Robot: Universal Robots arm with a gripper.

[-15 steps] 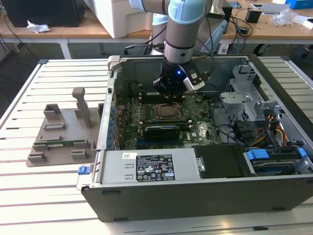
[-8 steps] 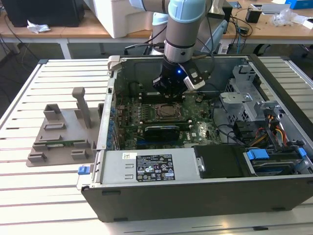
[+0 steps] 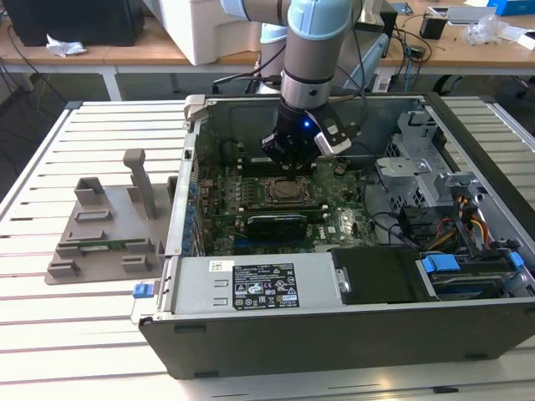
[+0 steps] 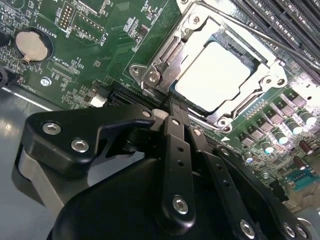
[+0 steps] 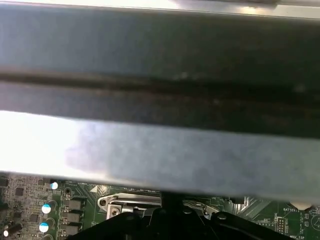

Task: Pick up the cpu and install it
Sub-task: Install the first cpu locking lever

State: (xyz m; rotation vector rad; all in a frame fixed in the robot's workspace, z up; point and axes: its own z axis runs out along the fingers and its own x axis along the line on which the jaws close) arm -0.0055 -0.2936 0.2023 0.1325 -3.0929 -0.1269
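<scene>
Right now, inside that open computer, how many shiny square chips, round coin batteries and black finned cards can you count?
cpu: 1
coin battery: 1
black finned card: 1
Total: 3

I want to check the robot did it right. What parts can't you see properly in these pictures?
- Exterior view: the cpu socket is partly hidden behind the gripper.
- Second wrist view: the gripper's black body covers part of the socket frame and the board beside it.
- First wrist view: a blurred metal case wall blocks most of the motherboard.
</scene>
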